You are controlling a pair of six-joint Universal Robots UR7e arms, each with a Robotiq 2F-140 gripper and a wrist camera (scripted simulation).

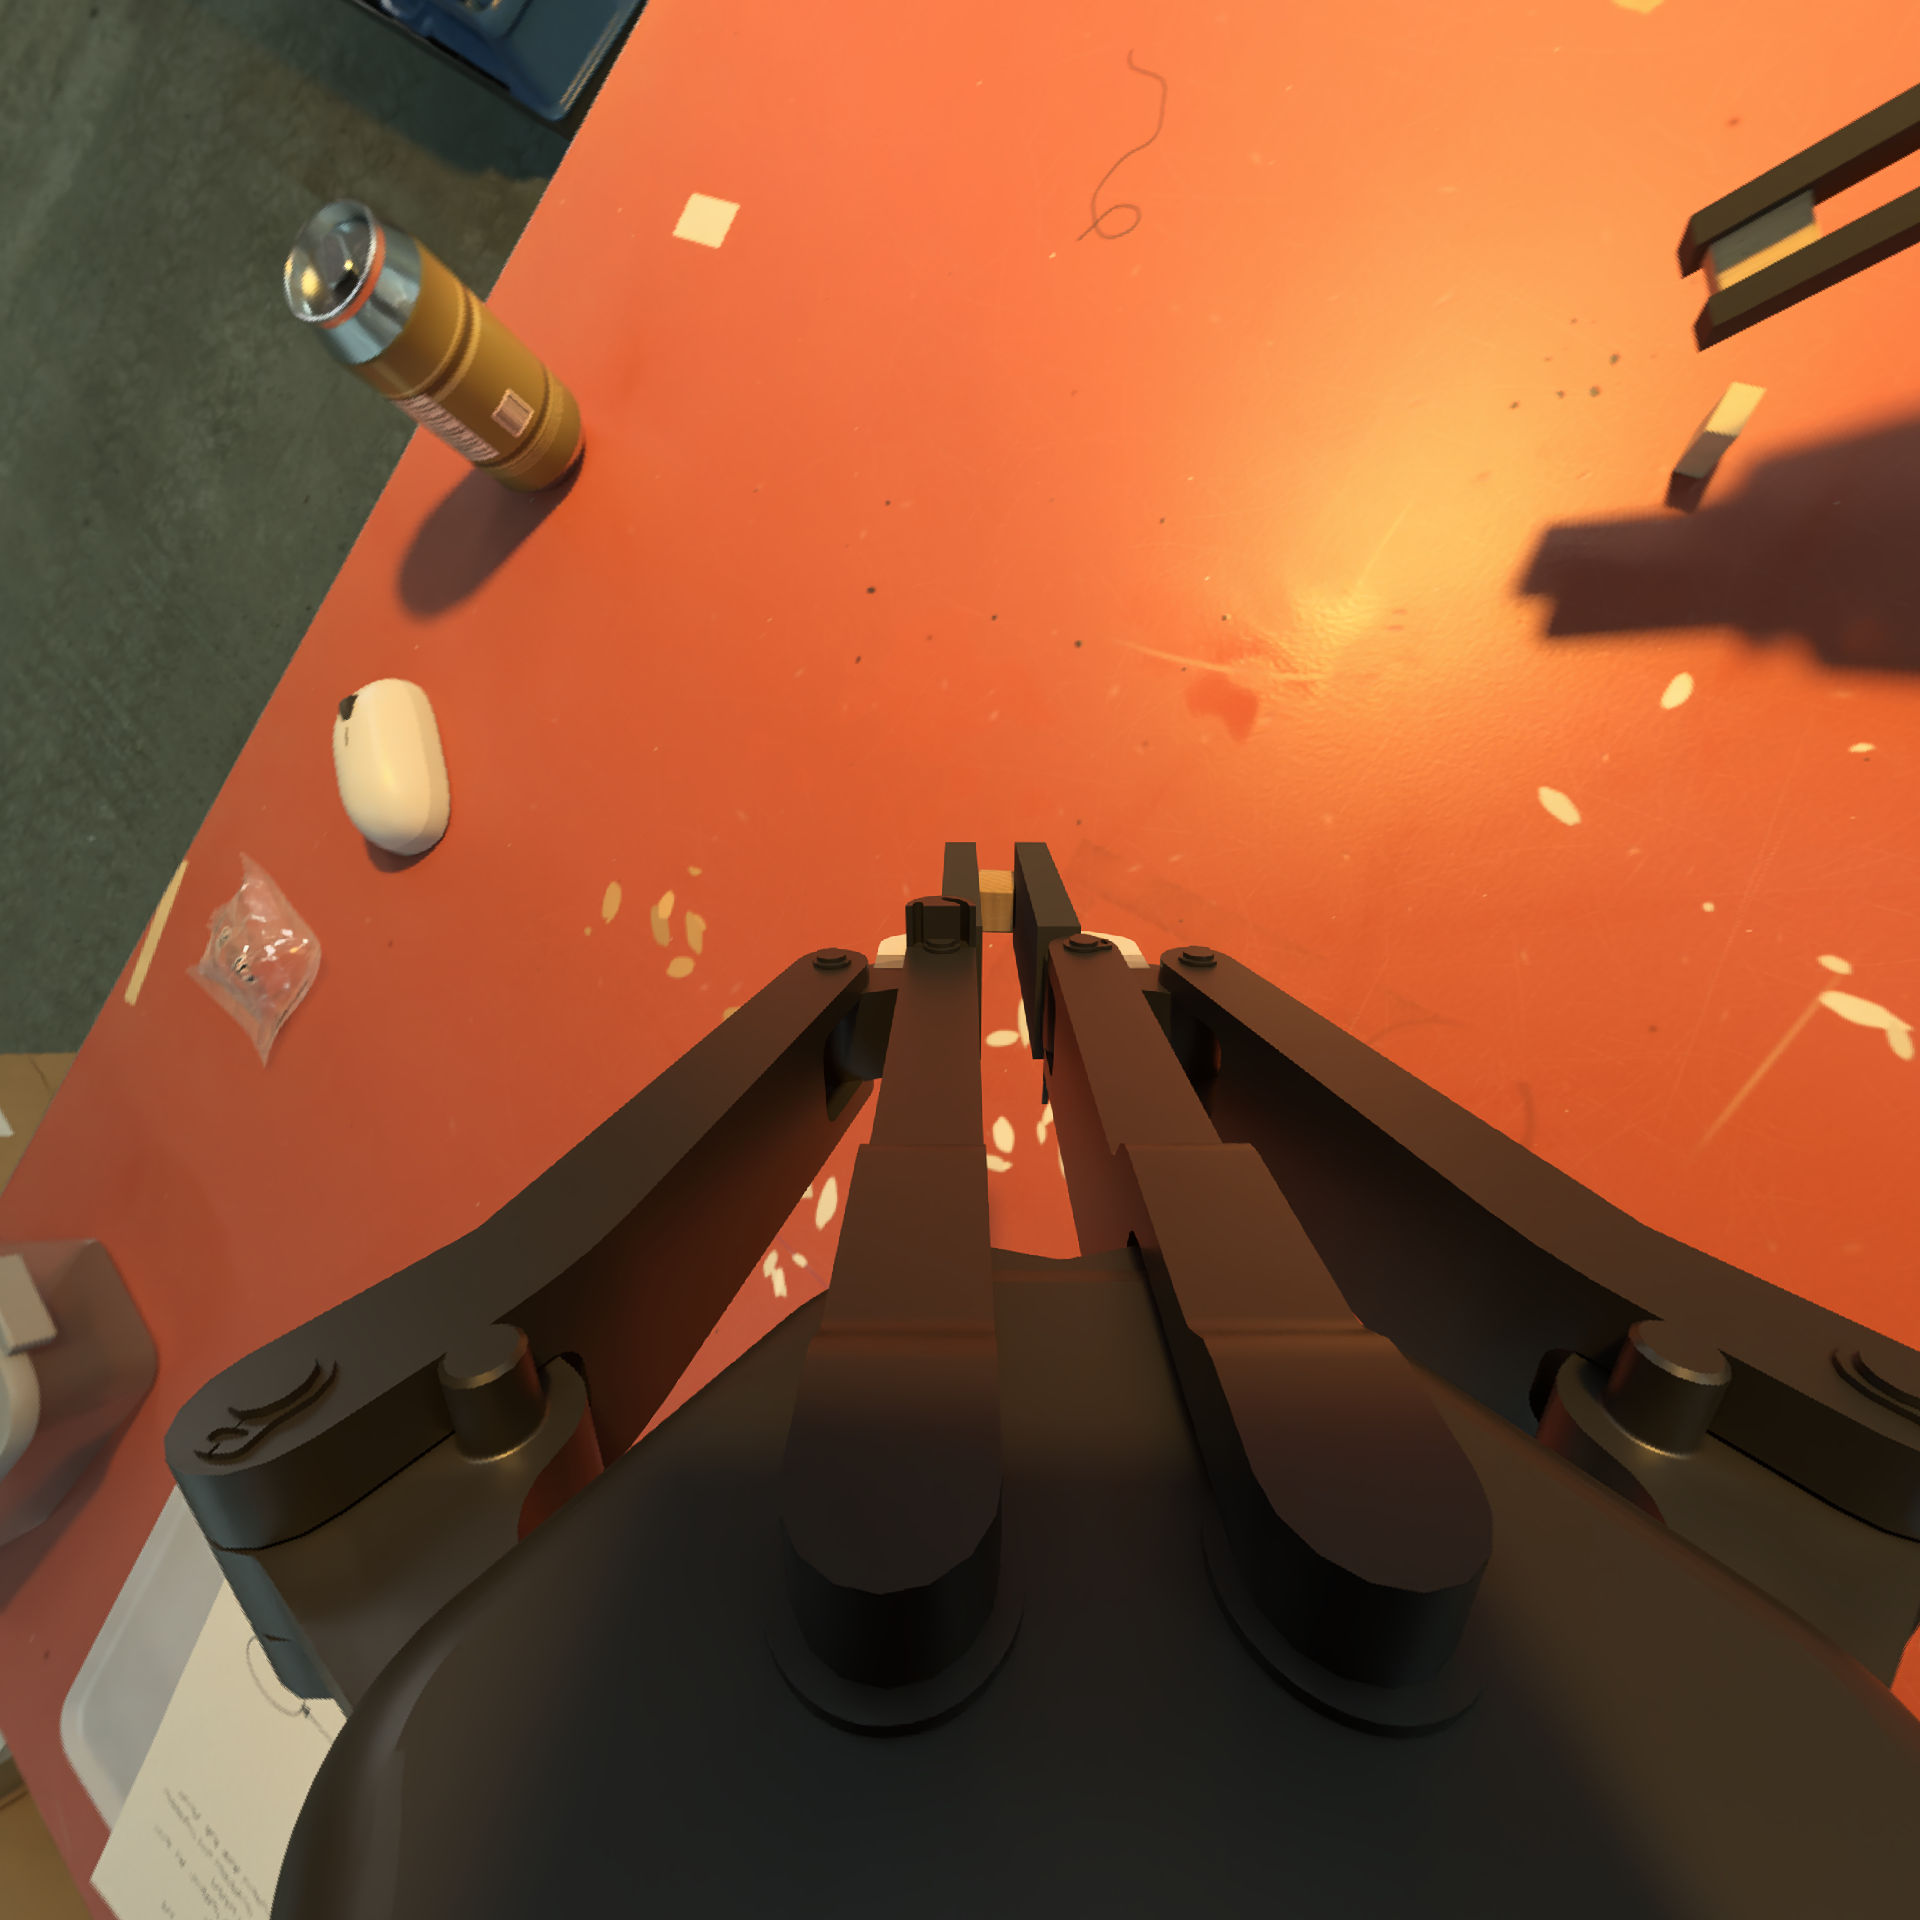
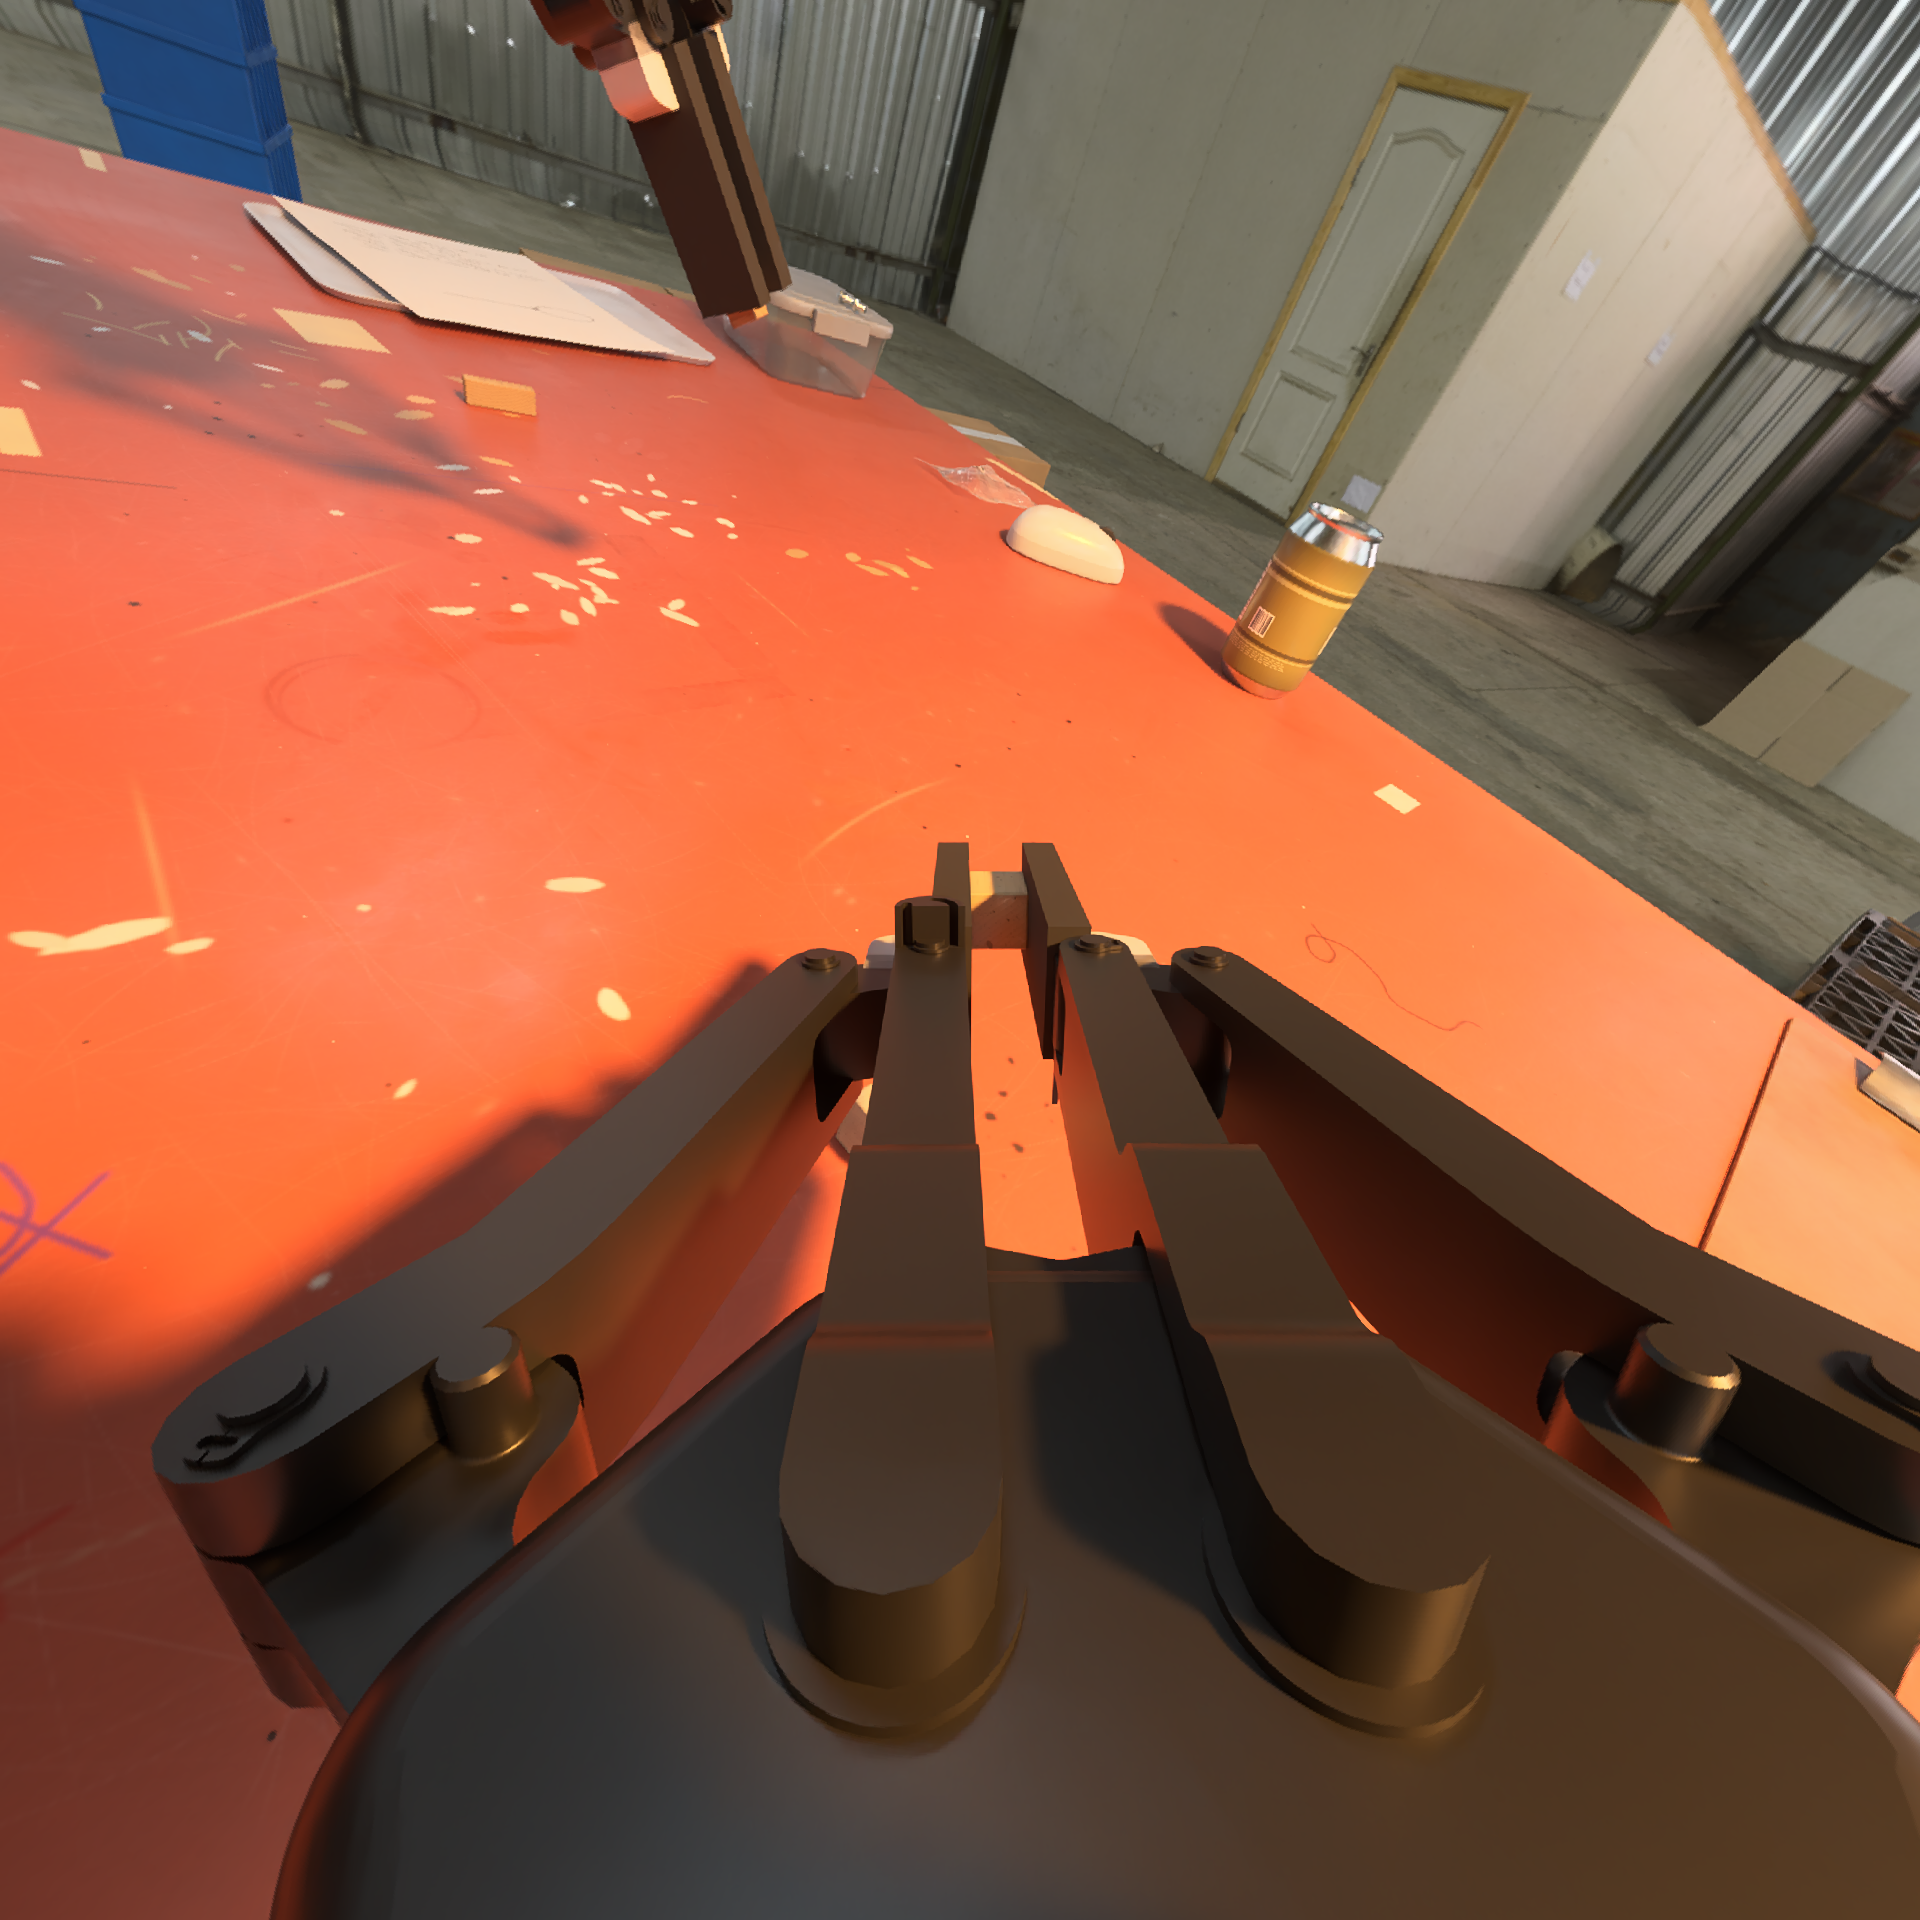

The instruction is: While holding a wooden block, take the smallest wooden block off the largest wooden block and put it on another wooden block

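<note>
1. Clear plastic container [image 2: 821,343] stood at the table's far edge with its lid on; its contents could not be told. A white tray [image 2: 665,348] beside it held a sheet of paper [image 2: 488,286].
2. Left gripper [image 1: 995,883] had its jaws narrow, clamped on a small wooden block [image 1: 997,899] held above the table.
3. Right gripper [image 2: 995,883] was likewise narrow, holding a pale wooden block [image 2: 1000,909] off the surface.
4. Only the left wrist view showed a third wooden block [image 1: 1714,442], lying on the table at far right beneath the other gripper.
5. Only the right wrist view showed a flat wooden block [image 2: 499,395] on the table at far left, and the room: a panelled door [image 2: 1361,291], corrugated walls, a concrete floor.
6. Both views showed a yellow can [image 1: 436,348], a white mouse [image 1: 390,764] and a small plastic bag [image 1: 255,951] along one edge of the scuffed orange table [image 1: 1039,468].
</note>
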